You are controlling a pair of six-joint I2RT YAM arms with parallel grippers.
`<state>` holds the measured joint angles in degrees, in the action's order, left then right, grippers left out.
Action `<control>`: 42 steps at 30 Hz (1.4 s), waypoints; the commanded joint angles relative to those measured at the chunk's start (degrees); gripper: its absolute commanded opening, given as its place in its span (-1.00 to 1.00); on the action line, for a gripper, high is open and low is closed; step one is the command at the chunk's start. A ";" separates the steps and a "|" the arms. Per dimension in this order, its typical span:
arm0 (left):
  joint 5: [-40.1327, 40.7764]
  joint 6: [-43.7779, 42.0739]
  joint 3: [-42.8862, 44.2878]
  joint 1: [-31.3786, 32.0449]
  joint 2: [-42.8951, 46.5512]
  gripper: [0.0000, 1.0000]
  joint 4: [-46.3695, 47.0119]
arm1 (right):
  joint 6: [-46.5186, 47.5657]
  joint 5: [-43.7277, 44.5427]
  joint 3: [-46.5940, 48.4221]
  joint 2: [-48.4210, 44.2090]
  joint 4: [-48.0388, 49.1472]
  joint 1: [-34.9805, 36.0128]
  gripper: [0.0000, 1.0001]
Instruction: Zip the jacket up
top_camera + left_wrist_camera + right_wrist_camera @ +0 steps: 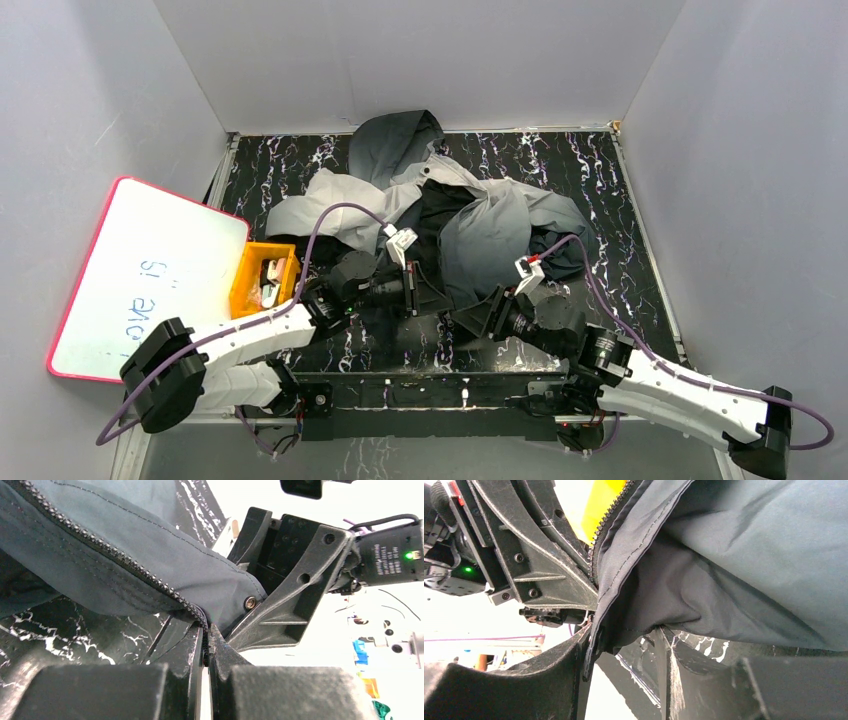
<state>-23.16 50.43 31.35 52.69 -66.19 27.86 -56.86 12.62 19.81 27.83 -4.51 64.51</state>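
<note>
The big soft hooded jacket [470, 225], light grey fading to near black, lies crumpled across the middle of the black, white-veined marble tabletop [610, 200], its hood toward twelve o'clock. My left hand [206, 645] is almost closed, pinching the end of the black zipper teeth [125, 560]. My right hand [624, 665], at its four o'clock, stands half open, still opening, at the hem corner [235, 587] just beside.
</note>
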 commanded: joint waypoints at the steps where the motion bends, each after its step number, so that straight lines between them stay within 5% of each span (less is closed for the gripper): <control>1: -2.36 1.81 -1.34 -0.04 1.43 -1.00 8.40 | -0.57 -2.00 -0.28 -1.58 3.90 -0.04 0.08; 7: -4.11 1.59 -2.27 -0.01 0.91 -1.00 10.59 | -0.17 -3.65 0.14 -3.26 4.95 0.00 0.10; 21: -4.72 -1.85 -3.35 -0.02 2.39 -1.00 7.62 | -0.51 -1.09 10.34 -6.44 -14.22 -0.03 0.53; 28: -5.27 -2.37 -3.85 -0.02 2.22 -1.00 8.49 | -2.01 -2.46 14.51 -2.41 -19.40 -0.03 0.54; 42: -8.60 -1.81 -3.89 0.02 0.33 -1.00 12.13 | -3.56 -8.03 14.16 5.13 -13.25 0.00 0.42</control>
<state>-29.41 49.50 27.57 52.69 -66.00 35.88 -59.46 6.02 32.51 32.69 -22.48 64.51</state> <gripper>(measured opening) 0.020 0.716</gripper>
